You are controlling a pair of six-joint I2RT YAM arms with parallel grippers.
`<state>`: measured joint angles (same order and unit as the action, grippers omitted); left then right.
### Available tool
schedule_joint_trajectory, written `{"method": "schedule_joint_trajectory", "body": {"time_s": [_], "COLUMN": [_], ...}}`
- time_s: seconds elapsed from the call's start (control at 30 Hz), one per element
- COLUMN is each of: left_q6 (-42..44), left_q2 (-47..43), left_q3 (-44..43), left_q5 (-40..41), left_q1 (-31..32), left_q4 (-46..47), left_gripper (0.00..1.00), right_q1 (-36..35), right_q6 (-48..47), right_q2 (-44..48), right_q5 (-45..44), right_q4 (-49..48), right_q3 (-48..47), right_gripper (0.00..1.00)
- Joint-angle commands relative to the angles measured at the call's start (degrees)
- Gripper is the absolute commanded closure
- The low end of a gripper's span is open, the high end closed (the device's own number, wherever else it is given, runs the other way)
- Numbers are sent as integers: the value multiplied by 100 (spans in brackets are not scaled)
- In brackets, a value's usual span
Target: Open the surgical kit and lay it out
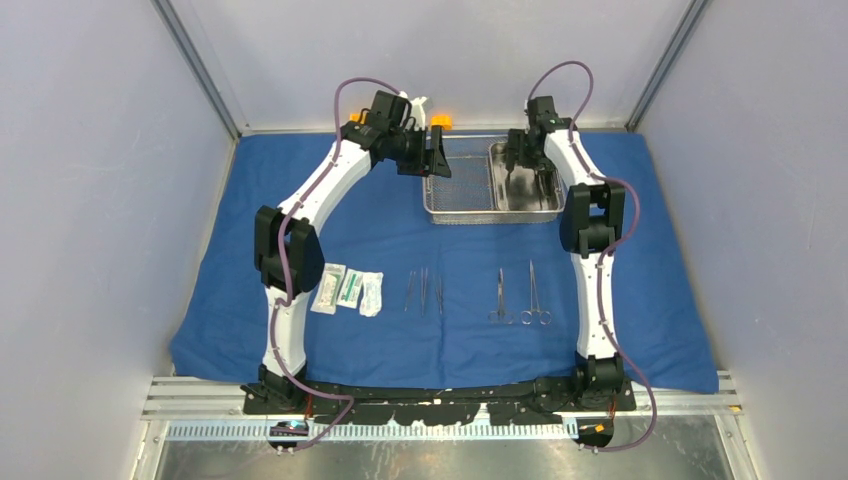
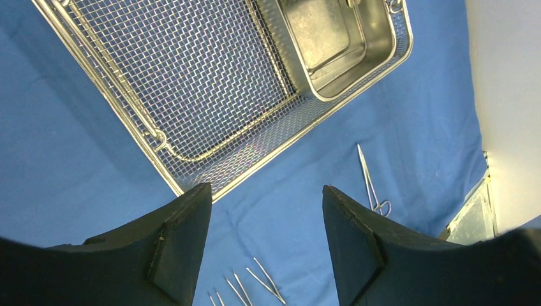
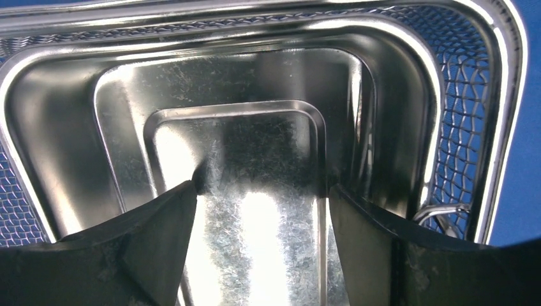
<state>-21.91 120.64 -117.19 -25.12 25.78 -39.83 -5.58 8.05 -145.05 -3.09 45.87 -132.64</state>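
Left fingers (image 2: 175, 252) apart, empty, beside mesh basket (image 2: 191, 76); right fingers (image 3: 150, 252) wide, empty, inside steel tray (image 3: 57, 127)

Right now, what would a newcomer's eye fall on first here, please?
The wide blue cloth wrap strikes first, then the steel mesh basket at its far middle, where the open right gripper points down into the solid tray at the basket's right end. On the cloth's near half, three packets and a row of steel instruments lie side by side.

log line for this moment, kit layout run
left jaws: open, empty, at mesh basket left end | right jaws: open, empty, over steel tray inside basket | packets, forceps, scissors: laid out on blue cloth
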Motion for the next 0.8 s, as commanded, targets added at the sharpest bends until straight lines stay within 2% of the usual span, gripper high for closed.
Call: {"method": "schedule_joint_trajectory", "body": {"time_s": [0.0,0.23,0.53,0.77], "left_q6": [-10,49,29,5], "left_q2": [-62,-82,-63,-63], "left_q3": [17,55,54,123], "left_q5": [-157,-150,-227,-273], "left_q1": [-38,-38,-45,-46], "left_q4": [208,233,261,312], "left_gripper": [34,34,34,34], "right_q1": [221,190,-62,-72], "right_q6": [1,-371,-1211,-1342], "right_q2": [-31,583,729,508], "right_q5": [330,641,-802,-1036], "right_q4": [197,-164,139,278], "right_q3": [240,515,286,54], "right_gripper": [22,28,33,49]}}
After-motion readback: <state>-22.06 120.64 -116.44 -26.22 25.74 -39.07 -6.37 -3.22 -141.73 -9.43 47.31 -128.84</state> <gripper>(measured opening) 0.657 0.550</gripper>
